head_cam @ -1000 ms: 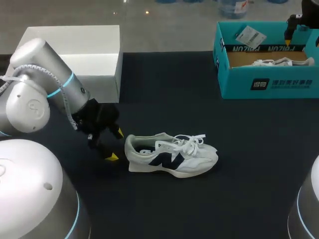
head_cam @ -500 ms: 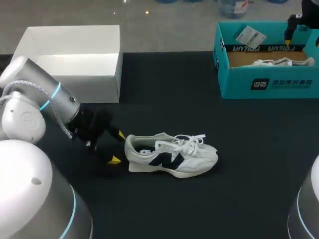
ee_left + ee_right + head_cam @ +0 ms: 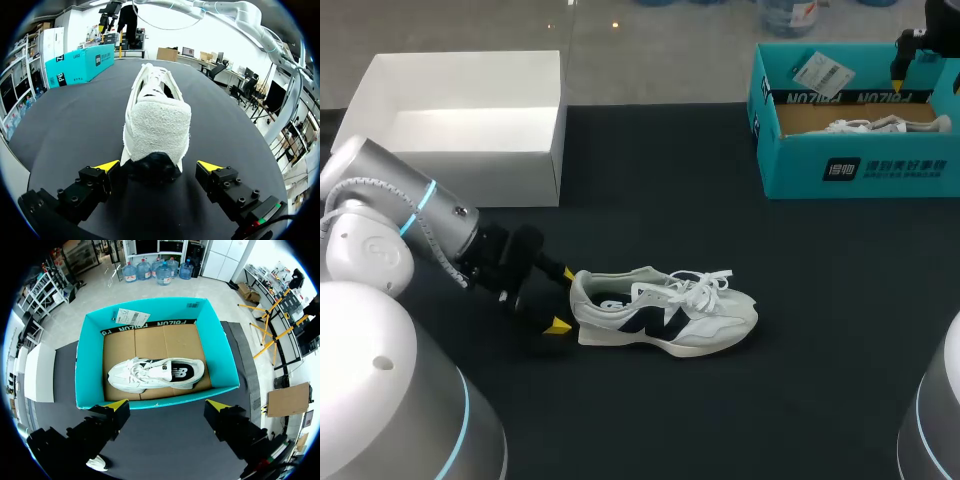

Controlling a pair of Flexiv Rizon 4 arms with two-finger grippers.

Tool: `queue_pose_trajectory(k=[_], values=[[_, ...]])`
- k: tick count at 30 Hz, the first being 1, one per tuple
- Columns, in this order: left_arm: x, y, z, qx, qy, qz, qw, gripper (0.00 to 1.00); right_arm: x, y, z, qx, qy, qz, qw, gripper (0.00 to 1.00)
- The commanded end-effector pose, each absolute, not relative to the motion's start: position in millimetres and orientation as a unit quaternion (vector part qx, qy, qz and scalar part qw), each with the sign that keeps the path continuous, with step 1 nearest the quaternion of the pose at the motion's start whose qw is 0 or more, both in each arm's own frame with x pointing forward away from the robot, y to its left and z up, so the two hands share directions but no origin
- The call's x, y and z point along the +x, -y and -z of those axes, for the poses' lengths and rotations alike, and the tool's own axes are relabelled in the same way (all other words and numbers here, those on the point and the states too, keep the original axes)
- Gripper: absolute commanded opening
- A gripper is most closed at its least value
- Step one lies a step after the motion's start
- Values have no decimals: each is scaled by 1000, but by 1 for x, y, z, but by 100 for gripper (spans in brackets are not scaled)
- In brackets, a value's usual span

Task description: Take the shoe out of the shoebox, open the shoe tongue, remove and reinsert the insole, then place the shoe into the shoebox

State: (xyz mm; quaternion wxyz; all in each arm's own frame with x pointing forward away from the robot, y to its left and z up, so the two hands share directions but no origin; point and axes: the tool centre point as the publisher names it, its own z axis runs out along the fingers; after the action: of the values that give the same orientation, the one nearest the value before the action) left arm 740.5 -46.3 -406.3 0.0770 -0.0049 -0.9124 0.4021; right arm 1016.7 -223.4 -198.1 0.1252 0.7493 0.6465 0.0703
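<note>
A white sneaker with a dark side logo (image 3: 665, 310) lies on its sole on the black table (image 3: 720, 220), toe pointing right. My left gripper (image 3: 560, 300) is open at its heel. In the left wrist view the heel (image 3: 157, 125) sits just ahead of the gripper (image 3: 159, 166), between the spread fingers, with gaps on both sides. The teal shoebox (image 3: 855, 165) stands at the back right with a second white sneaker (image 3: 157, 375) inside on brown cardboard. My right gripper (image 3: 169, 405) hangs open above the box's near wall (image 3: 150, 401), holding nothing.
A white open box (image 3: 460, 120) stands at the back left, just behind my left arm. A paper tag (image 3: 131, 316) is on the inside of the shoebox's far wall. Bare black tabletop stretches between the sneaker and the shoebox.
My left arm has dropped lower and its gripper has slid right, up to the sneaker's heel. The sneaker and the right arm have stayed put.
</note>
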Motion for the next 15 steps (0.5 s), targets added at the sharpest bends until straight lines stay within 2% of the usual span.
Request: queue_pose_trajectory(k=[1,15], values=[[744,54,413,-9,910,-407,85,100,1017,223,198,749,-647,-71,125,100],[743,75,424,-15,904,-415,103,100,1017,223,198,749,-647,-71,125,100]])
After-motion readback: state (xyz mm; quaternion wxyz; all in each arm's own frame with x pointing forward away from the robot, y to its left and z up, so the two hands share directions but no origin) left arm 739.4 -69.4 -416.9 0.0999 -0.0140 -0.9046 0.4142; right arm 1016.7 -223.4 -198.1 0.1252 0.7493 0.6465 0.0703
